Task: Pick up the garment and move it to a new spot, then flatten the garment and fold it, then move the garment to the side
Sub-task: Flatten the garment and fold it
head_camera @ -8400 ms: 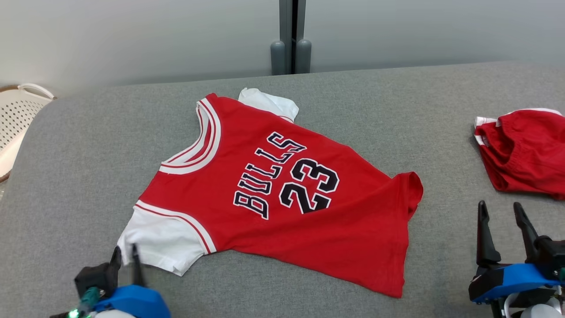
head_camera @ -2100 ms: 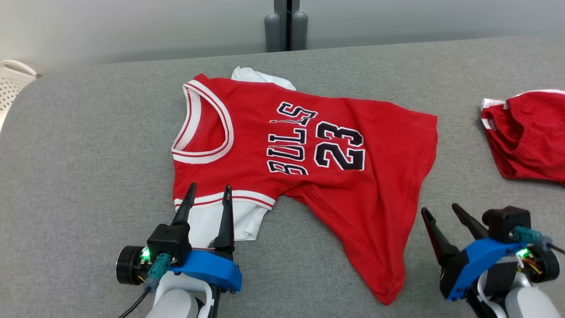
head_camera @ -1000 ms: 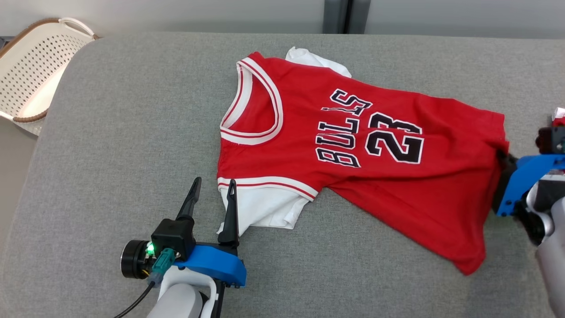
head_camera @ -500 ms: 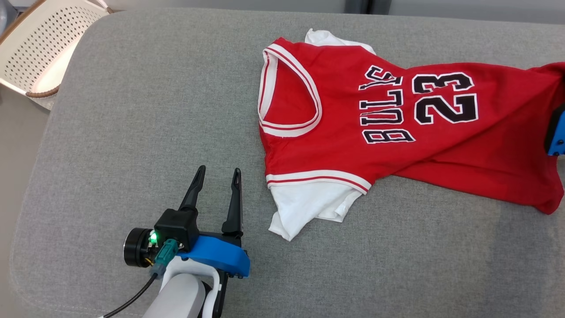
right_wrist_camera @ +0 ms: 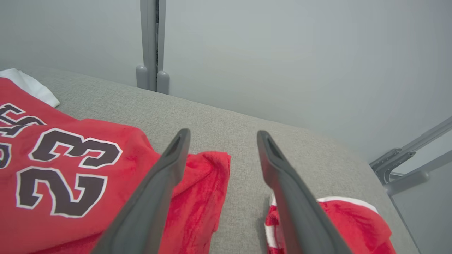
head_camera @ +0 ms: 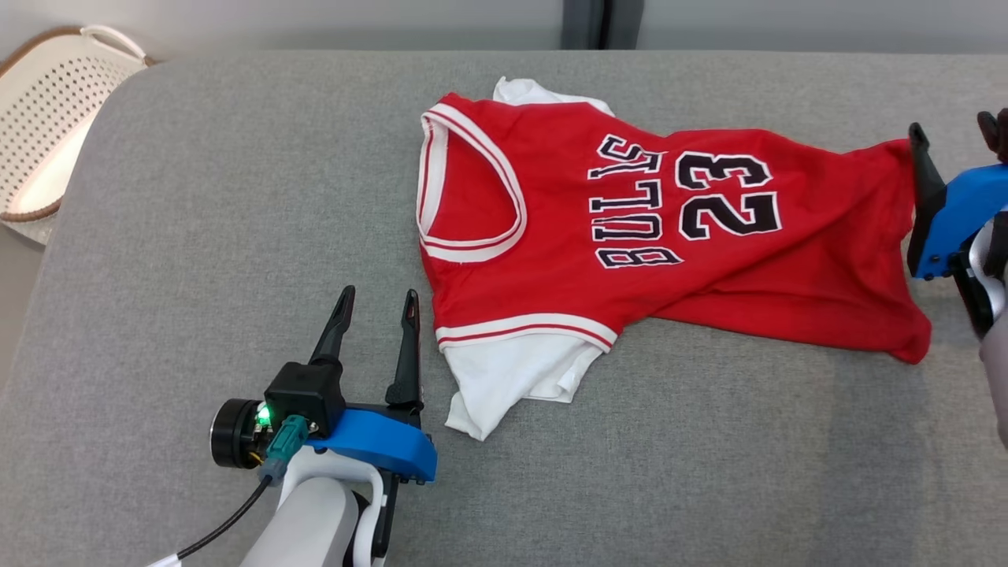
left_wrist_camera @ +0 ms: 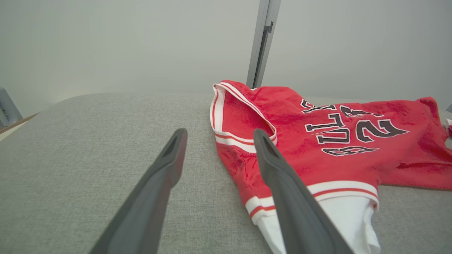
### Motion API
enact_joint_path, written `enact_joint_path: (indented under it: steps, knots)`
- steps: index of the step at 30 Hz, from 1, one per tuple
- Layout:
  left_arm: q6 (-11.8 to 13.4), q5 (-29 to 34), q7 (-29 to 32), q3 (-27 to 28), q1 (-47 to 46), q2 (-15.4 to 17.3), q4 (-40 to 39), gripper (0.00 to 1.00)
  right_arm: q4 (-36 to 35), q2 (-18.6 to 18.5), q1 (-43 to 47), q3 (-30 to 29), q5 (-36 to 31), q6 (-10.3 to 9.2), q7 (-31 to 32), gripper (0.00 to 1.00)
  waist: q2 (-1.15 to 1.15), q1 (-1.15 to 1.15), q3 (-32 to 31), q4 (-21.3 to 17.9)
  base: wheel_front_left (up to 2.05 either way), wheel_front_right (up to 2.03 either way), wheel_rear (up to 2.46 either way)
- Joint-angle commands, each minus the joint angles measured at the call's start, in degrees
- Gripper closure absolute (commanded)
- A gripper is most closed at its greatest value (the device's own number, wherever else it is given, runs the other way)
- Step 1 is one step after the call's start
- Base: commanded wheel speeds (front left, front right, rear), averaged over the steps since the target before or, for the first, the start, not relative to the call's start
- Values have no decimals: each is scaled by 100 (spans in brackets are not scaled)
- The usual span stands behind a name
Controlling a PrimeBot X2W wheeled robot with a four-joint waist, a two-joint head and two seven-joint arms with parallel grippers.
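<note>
left fingers (head_camera: 408,339) spread beside the jersey (head_camera: 551,260) sleeve, right fingers (head_camera: 923,169) spread at its hem.

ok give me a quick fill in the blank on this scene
The jersey bears the number ___. Its sleeves are coloured ___. Open or shut, the empty left claw is ___. In the head view the basket sits at the upper ___.
Missing: 23; white; open; left
</note>
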Motion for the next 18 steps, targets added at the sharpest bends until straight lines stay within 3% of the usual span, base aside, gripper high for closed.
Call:
enact_joint_path:
  steps: [1, 9, 18]
  knots:
    - [-7, 18, -28, 13, -89, 7, 32, 0, -11, 37, 12, 25, 54, -1, -69, 0, 0, 0, -122, -116, 0, 0, 0]
    - [-56, -81, -27, 110, 128, -50, 262, 0, -447, 349, 803, 303, 699, -1, -622, 0, 0, 0, -545, -447, 0, 0, 0]
    - [-167, -213, -28, 266, 509, -53, 506, 0, -1837, 797, 2399, 7, 1055, 0, -776, 0, 0, 0, -828, -672, 0, 0, 0]
